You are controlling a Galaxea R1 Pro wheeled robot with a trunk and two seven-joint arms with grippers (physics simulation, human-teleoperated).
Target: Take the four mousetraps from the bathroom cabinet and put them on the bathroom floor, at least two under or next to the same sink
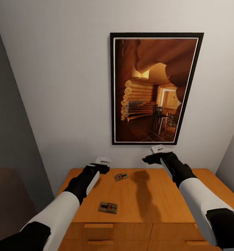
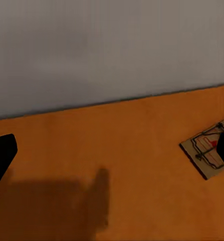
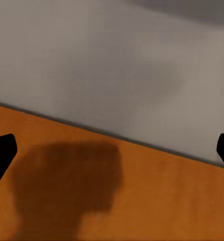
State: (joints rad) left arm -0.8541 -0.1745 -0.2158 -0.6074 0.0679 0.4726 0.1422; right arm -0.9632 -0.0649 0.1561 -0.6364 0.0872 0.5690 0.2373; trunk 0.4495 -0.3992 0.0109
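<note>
Orange-brown cabinet (image 1: 145, 202) worktop, two mousetraps: rear mousetrap (image 1: 121, 176) just beside left gripper (image 1: 103, 164), front mousetrap (image 1: 108, 207) near the edge; both jaws spread wide, empty, right gripper (image 1: 152, 154) hovering; best straddled squarely, then lowered.

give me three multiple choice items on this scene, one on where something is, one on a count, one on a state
1. Where does the far mousetrap lie?
A. on the cabinet top near the wall
B. in an open drawer
C. on the floor

2. How many mousetraps show on the cabinet top in the head view?
A. one
B. two
C. four

3. What state is the left end effector in?
A. shut on a mousetrap
B. open, holding nothing
C. shut on a drawer handle

Key: 1 A, it lies flat near the top's back edge. 2 B, the far one and the near mousetrap. 3 B, the left wrist view shows its fingertips wide apart over bare wood.
</note>
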